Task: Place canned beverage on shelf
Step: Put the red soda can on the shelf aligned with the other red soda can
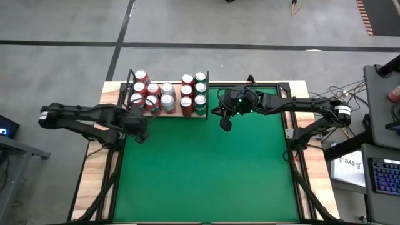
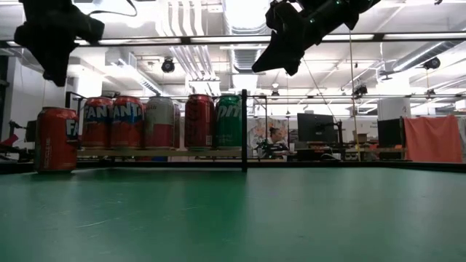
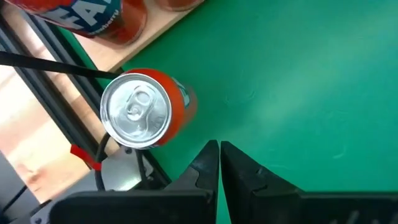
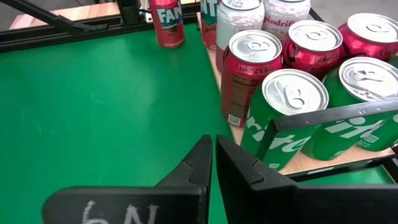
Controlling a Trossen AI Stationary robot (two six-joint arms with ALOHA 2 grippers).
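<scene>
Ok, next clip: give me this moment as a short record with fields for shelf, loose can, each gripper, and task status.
shelf: pale wood panel at the table's far edge, left of centre, holding red, silver and green cans
loose can: one orange Fanta can upright on the green felt, just off the shelf's left front corner
left gripper: shut, empty, raised above the felt near the loose can
right gripper: shut, empty, raised off the shelf's right end beside the green cans
task status: loose can not yet on the shelf

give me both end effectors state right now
Left end effector: closed, empty, above the felt beside the orange can.
Right end effector: closed, empty, near the shelf.
</scene>
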